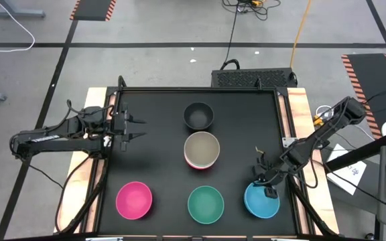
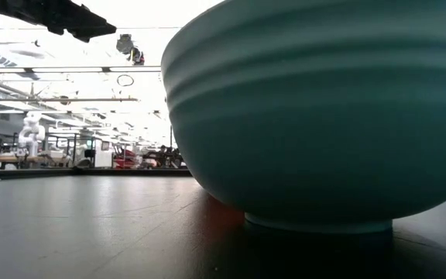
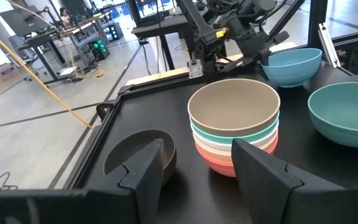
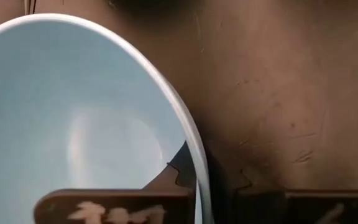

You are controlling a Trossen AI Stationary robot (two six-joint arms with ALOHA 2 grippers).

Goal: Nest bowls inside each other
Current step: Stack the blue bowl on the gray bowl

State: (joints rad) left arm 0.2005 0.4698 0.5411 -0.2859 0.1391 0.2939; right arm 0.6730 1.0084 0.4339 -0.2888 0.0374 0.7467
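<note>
Five bowl groups stand on the black table. A black bowl (image 1: pixel 198 115) is at the far middle. A stack (image 1: pixel 201 150) topped by an olive-tan bowl (image 3: pixel 234 106) sits mid-table. Along the near edge stand a magenta bowl (image 1: pixel 134 200), a teal bowl (image 1: pixel 206 204) and a blue bowl (image 1: pixel 259 203). My right gripper (image 1: pixel 268 189) is shut on the blue bowl's rim. My left gripper (image 1: pixel 136 128) hovers open at the table's left, pointing toward the black bowl and the stack. My right gripper pinches the blue bowl's rim (image 4: pixel 191 149) on its far side, with one finger (image 4: pixel 178 167) inside the bowl and the other (image 4: pixel 244 183) outside it. The fingers slant down from the table's far right. The bowl stands upright with its base on the table.
The table has raised wooden rails on the left (image 1: pixel 99 167) and right (image 1: pixel 299 114). Bare black tabletop lies between the magenta bowl and the stack. The teal bowl (image 2: pixel 316 116) fills most of the low view.
</note>
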